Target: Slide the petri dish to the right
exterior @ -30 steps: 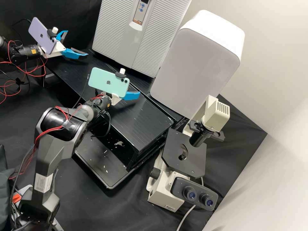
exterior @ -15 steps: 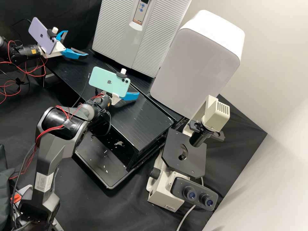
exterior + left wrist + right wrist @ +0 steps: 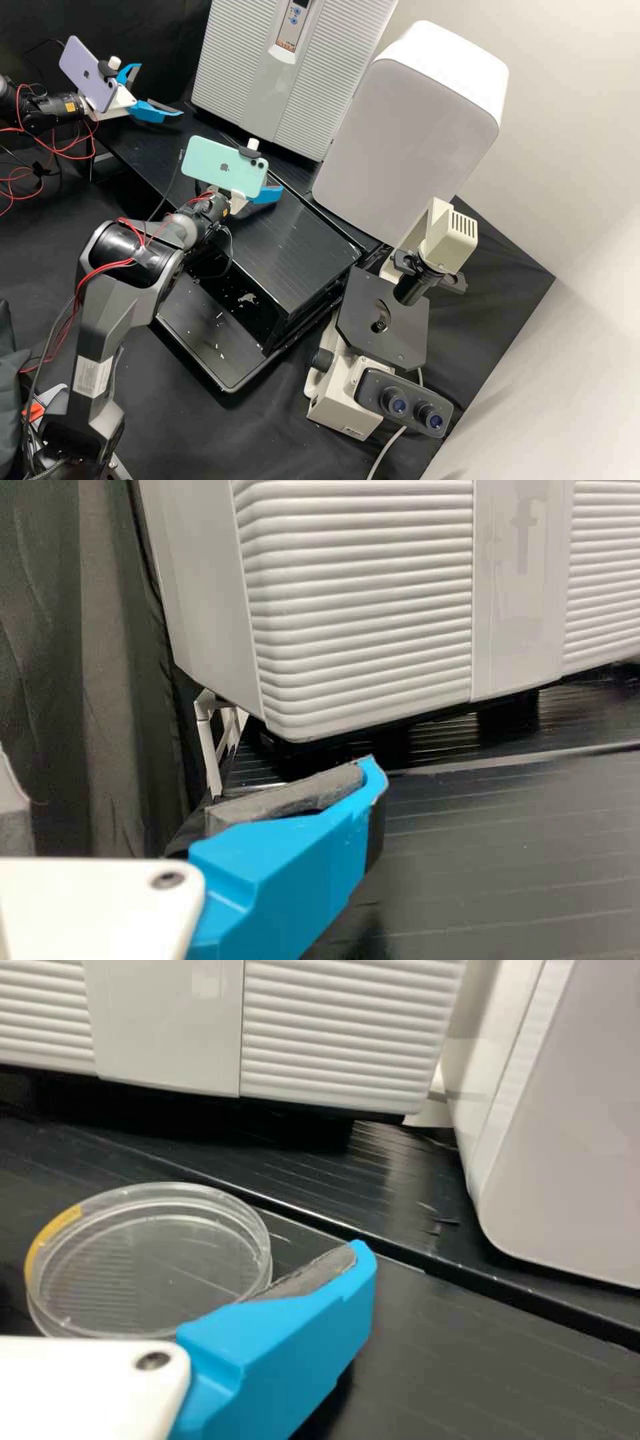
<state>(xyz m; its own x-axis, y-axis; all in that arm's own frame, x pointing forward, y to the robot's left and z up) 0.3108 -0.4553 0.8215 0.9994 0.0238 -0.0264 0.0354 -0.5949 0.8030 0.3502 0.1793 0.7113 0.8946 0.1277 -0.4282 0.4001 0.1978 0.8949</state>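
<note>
Right gripper is hanging low over the bench; whether it is standing apart or together cannot be told. Petri dish is lying flat on the bench just beside it, contact uncertain. Gripper's white body is covering the dish's near rim.

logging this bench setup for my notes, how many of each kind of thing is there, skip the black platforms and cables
grippers: 2 (left gripper, right gripper)
phones: 2 (purple phone, mint phone)
petri dish: 1
microscope: 1
white machines: 2 (ribbed machine, smooth box)
total: 8
</note>
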